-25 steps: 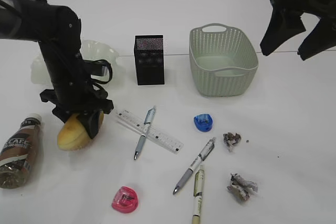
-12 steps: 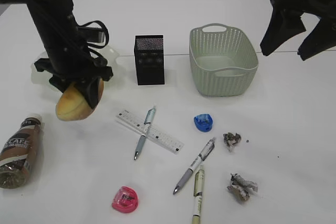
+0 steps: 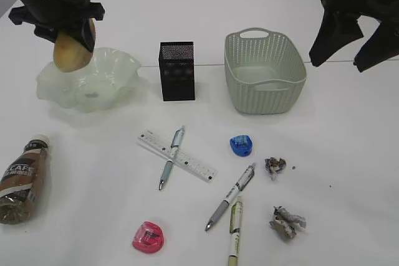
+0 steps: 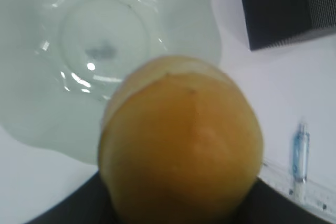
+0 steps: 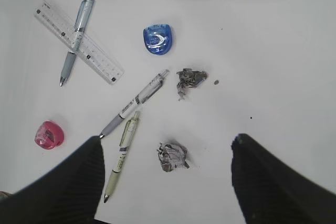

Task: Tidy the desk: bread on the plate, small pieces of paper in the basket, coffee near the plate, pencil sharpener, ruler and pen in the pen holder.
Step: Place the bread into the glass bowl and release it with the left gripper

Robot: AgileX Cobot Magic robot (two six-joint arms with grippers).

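Lifted from the tabletop, the bread (image 3: 72,48) now hangs gripped in the left tool (image 3: 62,29) above the plate (image 3: 118,73), seemingly near its rim; lowering and release come next.

A: What moved since a second ago?

B: The left gripper (image 3: 70,34) climbed from the table, beside the coffee bottle, up and back; it now hangs over the front rim of the plate (image 3: 118,66).

A: And the bread (image 3: 70,51)?

B: Lifted off the table with it, clamped between the jaws, now above the plate.
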